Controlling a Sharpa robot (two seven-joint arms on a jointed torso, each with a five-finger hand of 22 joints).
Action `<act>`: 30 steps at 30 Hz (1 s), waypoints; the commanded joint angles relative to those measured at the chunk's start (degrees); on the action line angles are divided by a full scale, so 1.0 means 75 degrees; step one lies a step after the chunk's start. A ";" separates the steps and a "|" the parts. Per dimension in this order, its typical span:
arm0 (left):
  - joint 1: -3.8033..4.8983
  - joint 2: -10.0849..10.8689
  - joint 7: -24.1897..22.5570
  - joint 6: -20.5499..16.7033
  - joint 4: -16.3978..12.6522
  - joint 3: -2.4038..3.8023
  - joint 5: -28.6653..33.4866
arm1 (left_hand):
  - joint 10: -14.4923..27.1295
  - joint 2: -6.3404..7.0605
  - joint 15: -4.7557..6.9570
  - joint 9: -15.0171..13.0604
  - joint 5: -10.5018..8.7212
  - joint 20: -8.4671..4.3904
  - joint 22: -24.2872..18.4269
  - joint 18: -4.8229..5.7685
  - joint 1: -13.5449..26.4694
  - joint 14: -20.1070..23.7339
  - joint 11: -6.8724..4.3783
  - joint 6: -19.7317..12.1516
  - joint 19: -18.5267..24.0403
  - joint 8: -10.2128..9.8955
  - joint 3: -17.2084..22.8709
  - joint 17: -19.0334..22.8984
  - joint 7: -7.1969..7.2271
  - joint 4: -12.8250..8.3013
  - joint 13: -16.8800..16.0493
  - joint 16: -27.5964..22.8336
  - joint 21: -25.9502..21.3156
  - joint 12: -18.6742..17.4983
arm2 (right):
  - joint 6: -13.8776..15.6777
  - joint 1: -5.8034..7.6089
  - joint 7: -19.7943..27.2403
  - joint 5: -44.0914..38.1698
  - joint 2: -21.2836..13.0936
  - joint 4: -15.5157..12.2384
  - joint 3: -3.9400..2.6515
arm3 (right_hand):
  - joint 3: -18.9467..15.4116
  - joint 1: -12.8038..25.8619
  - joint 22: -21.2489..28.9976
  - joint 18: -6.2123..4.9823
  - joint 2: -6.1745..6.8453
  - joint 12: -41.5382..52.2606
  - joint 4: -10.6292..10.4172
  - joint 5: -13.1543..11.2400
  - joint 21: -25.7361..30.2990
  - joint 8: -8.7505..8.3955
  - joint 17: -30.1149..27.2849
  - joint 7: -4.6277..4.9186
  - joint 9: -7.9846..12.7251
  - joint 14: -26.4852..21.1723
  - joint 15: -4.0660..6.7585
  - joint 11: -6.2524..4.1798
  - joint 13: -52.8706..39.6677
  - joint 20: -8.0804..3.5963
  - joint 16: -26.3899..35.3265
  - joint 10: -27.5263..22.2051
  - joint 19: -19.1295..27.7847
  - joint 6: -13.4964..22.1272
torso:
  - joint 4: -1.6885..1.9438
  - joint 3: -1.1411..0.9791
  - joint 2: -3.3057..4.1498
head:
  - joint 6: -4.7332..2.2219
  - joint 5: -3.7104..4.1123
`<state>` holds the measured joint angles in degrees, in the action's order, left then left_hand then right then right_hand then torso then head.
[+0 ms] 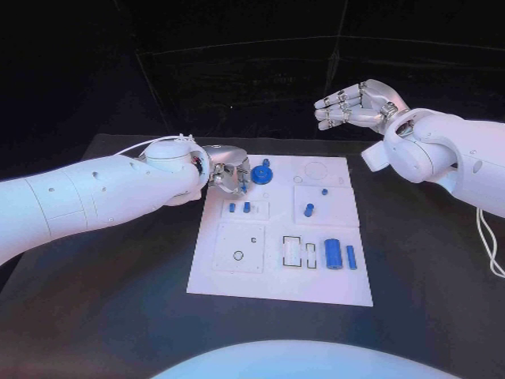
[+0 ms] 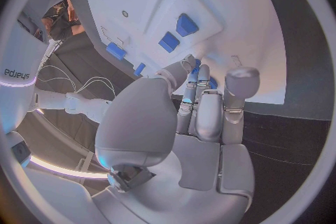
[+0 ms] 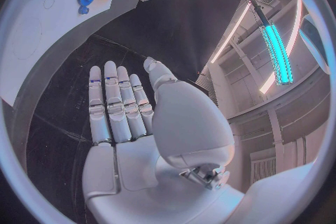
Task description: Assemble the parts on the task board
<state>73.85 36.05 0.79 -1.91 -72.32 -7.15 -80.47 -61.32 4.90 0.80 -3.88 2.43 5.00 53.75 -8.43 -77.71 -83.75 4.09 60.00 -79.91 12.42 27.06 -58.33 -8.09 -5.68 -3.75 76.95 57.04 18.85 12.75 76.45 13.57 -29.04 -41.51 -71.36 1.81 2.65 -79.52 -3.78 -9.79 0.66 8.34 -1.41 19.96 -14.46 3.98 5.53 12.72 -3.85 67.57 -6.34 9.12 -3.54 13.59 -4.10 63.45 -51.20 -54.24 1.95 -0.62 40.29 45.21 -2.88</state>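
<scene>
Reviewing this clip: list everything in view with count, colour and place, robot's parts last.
Table: one, black, under everything.
Task board: one, white, middle of the table.
Gear-shaped part: one, blue, far end of the board beside the left hand.
Small parts: two, blue, side by side in the board's left-middle area.
Other parts: two, blue, board's right-middle area.
Long parts: two, blue, a thick one and a thin one, near right of the board.
Left hand: one, silver, over the board's far left corner; whether it holds anything is unclear.
Right hand: one, silver, raised beyond the board's far right, holding nothing.
</scene>
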 commanded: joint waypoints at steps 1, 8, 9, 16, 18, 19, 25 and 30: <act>0.0002 -0.0018 0.0070 0.0135 0.0023 -0.0001 -0.0007 | -0.0002 -0.0006 -0.0052 0.0000 0.0035 0.0000 -0.0005 0.0132 0.0073 0.0020 0.0062 -0.0028 0.0031 -0.0027 -0.0040 0.0008 -0.0029 0.0019 0.0004 0.0005 -0.0036 -0.0043 | -0.0041 0.0017 0.0074 -0.0003 0.0003 -0.0016 -0.0005 | 0.0054 0.0010 -0.0001 -0.0105 0.0050 -0.0015 -0.0011 0.0053 0.0032 0.0013 -0.0013 0.0003 -0.0004 -0.0003 -0.0031 -0.0020 0.0001 0.0013 0.0040 -0.0046 -0.0059 0.0038 | -0.0004 -0.0001 -0.0003 | 0.0008 0.0011; -0.0008 -0.0045 0.0085 0.0195 0.0065 -0.0008 -0.0021 | -0.0002 -0.0005 -0.0051 -0.0001 0.0036 0.0001 -0.0005 0.0131 0.0075 0.0020 0.0058 -0.0029 0.0034 -0.0032 -0.0046 0.0007 -0.0023 0.0021 0.0003 0.0007 -0.0037 -0.0051 | -0.0044 0.0017 0.0074 -0.0003 0.0001 -0.0018 -0.0005 | 0.0054 0.0010 -0.0001 -0.0105 0.0050 -0.0015 -0.0011 0.0053 0.0032 0.0013 -0.0013 0.0003 -0.0004 -0.0003 -0.0031 -0.0020 0.0001 0.0013 0.0040 -0.0046 -0.0059 0.0038 | -0.0002 0.0000 -0.0004 | 0.0012 0.0016; -0.0010 -0.0050 0.0081 0.0203 0.0070 -0.0008 -0.0022 | -0.0002 -0.0005 -0.0051 -0.0001 0.0036 0.0001 -0.0005 0.0131 0.0075 0.0020 0.0058 -0.0029 0.0034 -0.0032 -0.0046 0.0007 -0.0023 0.0021 0.0003 0.0007 -0.0037 -0.0051 | -0.0045 0.0017 0.0073 -0.0003 0.0002 -0.0018 -0.0005 | 0.0054 0.0010 -0.0001 -0.0105 0.0050 -0.0015 -0.0011 0.0053 0.0032 0.0013 -0.0013 0.0003 -0.0004 -0.0003 -0.0031 -0.0020 0.0001 0.0013 0.0040 -0.0046 -0.0059 0.0038 | -0.0001 -0.0001 -0.0004 | 0.0011 0.0018; -0.0016 -0.0077 0.0044 0.0202 0.0114 -0.0011 -0.0024 | 0.0124 0.0059 -0.0073 0.0021 0.0036 0.0018 -0.0003 0.0128 0.0127 0.0030 0.0101 -0.0147 0.0051 -0.0136 -0.0096 0.0049 -0.0061 0.0040 0.0022 0.0001 -0.0045 -0.0178 | -0.0048 0.0017 0.0070 -0.0003 0.0009 -0.0018 -0.0005 | 0.0054 0.0010 -0.0001 -0.0105 0.0050 -0.0015 -0.0011 0.0053 0.0032 0.0013 -0.0013 0.0003 -0.0004 -0.0003 -0.0031 -0.0020 0.0001 0.0013 0.0040 -0.0046 -0.0059 0.0038 | -0.0004 -0.0003 -0.0005 | 0.0010 0.0030; -0.0017 -0.0084 0.0022 0.0188 0.0122 -0.0011 -0.0024 | 0.0187 0.0091 -0.0092 0.0026 0.0036 0.0031 -0.0005 0.0130 0.0154 0.0032 0.0126 -0.0192 0.0058 -0.0177 -0.0118 0.0055 -0.0080 0.0051 0.0027 0.0004 -0.0051 -0.0238 | -0.0047 0.0017 0.0070 -0.0003 0.0010 -0.0017 -0.0005 | 0.0054 0.0010 -0.0001 -0.0105 0.0050 -0.0015 -0.0011 0.0053 0.0032 0.0013 -0.0013 0.0003 -0.0004 -0.0003 -0.0031 -0.0020 0.0001 0.0013 0.0040 -0.0046 -0.0059 0.0038 | -0.0003 -0.0004 -0.0004 | 0.0012 0.0029; -0.0018 -0.0086 0.0013 0.0182 0.0125 -0.0012 -0.0023 | 0.0207 0.0104 -0.0099 0.0028 0.0036 0.0036 -0.0006 0.0130 0.0164 0.0032 0.0134 -0.0213 0.0060 -0.0195 -0.0128 0.0056 -0.0087 0.0054 0.0027 0.0005 -0.0053 -0.0258 | -0.0046 0.0017 0.0069 -0.0003 0.0010 -0.0017 -0.0005 | 0.0054 0.0010 -0.0001 -0.0105 0.0050 -0.0015 -0.0011 0.0053 0.0032 0.0013 -0.0013 0.0003 -0.0004 -0.0003 -0.0031 -0.0020 0.0001 0.0013 0.0040 -0.0046 -0.0059 0.0038 | 0.0000 -0.0003 -0.0004 | 0.0012 0.0028; -0.0025 -0.0102 -0.0037 0.0147 0.0143 -0.0013 -0.0021 | 0.0322 0.0204 -0.0136 0.0037 0.0036 0.0069 -0.0010 0.0129 0.0227 0.0038 0.0172 -0.0389 0.0078 -0.0342 -0.0200 0.0083 -0.0101 0.0076 0.0023 0.0009 -0.0068 -0.0386 | -0.0044 0.0017 0.0068 -0.0003 0.0010 -0.0018 -0.0005 | 0.0073 0.0017 -0.0002 -0.0105 0.0044 -0.0014 -0.0007 0.0057 0.0047 0.0013 -0.0020 0.0003 -0.0004 -0.0004 -0.0031 -0.0020 0.0001 0.0013 0.0040 -0.0050 -0.0067 0.0039 | -0.0003 -0.0004 -0.0004 | 0.0007 0.0032; -0.0031 -0.0097 -0.0056 0.0090 0.0150 -0.0013 -0.0021 | 0.0415 0.0249 -0.0151 0.0039 0.0036 0.0088 -0.0013 0.0123 0.0233 0.0042 0.0189 -0.0517 0.0089 -0.0453 -0.0240 0.0103 -0.0105 0.0079 0.0022 0.0013 -0.0079 -0.0478 | -0.0039 0.0017 0.0065 -0.0003 0.0002 -0.0020 -0.0005 | 0.0073 0.0017 -0.0002 -0.0105 0.0044 -0.0014 -0.0007 0.0057 0.0047 0.0013 -0.0020 0.0003 -0.0004 -0.0004 -0.0031 -0.0020 0.0001 0.0013 0.0040 -0.0050 -0.0067 0.0039 | 0.0000 -0.0004 -0.0004 | 0.0006 0.0035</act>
<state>73.57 35.33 0.93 -1.07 -71.22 -7.26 -80.55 -58.44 6.35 0.02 -3.64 2.43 5.54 53.68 -8.43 -76.27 -83.39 5.53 56.26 -79.37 9.15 25.52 -57.60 -8.90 -5.14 -3.61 76.95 56.81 15.45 12.74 76.45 13.56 -29.04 -41.48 -71.38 1.81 2.83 -79.52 -3.78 -9.80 0.66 8.34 -1.58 20.18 -14.46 3.98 5.43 12.71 -3.85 67.57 -6.34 9.12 -3.54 13.74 -4.10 63.45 -51.35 -54.24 1.93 -0.65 40.25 45.29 -2.64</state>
